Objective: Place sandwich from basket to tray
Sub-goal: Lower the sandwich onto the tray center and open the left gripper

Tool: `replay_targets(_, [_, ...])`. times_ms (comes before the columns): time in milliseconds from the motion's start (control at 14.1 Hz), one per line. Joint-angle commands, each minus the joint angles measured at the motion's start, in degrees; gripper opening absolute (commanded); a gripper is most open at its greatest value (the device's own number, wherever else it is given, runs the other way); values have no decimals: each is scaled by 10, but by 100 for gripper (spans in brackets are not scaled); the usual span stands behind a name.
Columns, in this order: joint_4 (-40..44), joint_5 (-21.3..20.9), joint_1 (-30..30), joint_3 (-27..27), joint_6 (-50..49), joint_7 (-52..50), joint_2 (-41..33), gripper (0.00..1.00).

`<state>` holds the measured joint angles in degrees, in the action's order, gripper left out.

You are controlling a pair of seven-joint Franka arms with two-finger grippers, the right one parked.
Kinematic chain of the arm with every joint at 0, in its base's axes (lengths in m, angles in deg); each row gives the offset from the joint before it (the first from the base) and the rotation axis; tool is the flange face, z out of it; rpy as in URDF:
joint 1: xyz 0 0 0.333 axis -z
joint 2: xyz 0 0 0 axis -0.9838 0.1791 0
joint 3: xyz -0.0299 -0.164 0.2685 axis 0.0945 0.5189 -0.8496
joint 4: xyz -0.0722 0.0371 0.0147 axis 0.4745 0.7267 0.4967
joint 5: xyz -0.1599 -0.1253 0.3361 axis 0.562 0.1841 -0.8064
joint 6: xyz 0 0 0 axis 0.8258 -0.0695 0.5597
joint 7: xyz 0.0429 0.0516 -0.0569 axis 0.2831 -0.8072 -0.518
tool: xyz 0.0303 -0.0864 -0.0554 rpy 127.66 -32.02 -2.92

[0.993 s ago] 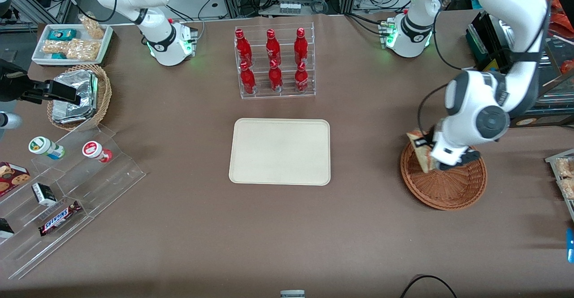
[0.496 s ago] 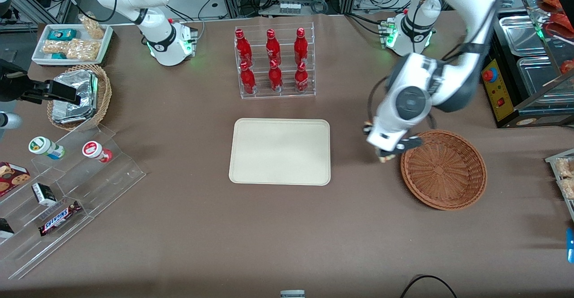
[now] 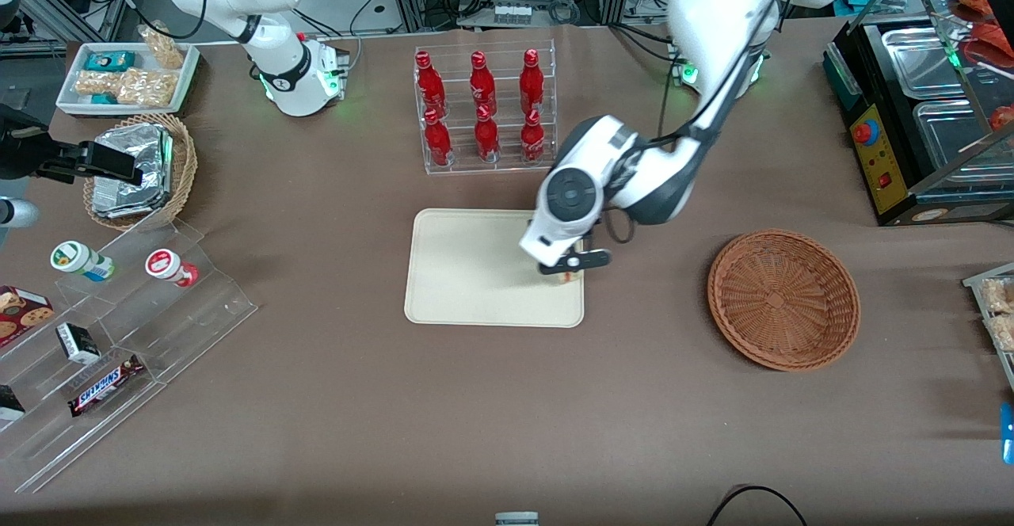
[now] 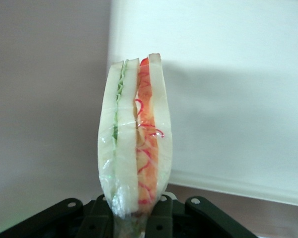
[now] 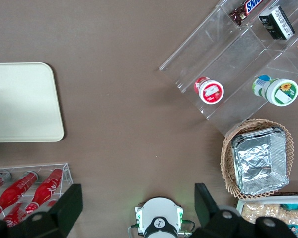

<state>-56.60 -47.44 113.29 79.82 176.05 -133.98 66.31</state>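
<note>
While the basket [image 3: 783, 299] is sitting bare, the gripper [image 3: 568, 268] is clenching the sandwich [image 4: 135, 140] between its fingers above the tray [image 3: 467, 272]

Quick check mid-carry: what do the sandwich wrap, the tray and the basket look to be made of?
Sandwich, clamped in the gripper over the tray's edge: clear glossy film, probably plastic, with glints and creases over pale bread. Tray: smooth matte cream, likely plastic or melamine; uniform, no grain. Basket: reddish-brown woven wicker or rattan look, with visible radial weave.
</note>
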Motion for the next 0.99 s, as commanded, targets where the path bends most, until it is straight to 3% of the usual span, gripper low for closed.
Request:
replay_targets(0, [45,6,34,-7,38,-10,38,25])
replay_targets(355, [47,5,68,-7,105,-31,55,28])
replay_targets(709, [46,1,83,-7,130,-38,67,46])
replay_targets(780, [46,2,84,-7,130,-41,68,72])
replay_targets(851, [46,1,84,-7,130,-46,68,81])
replay_targets(922, [46,-2,84,-7,130,-56,69,99])
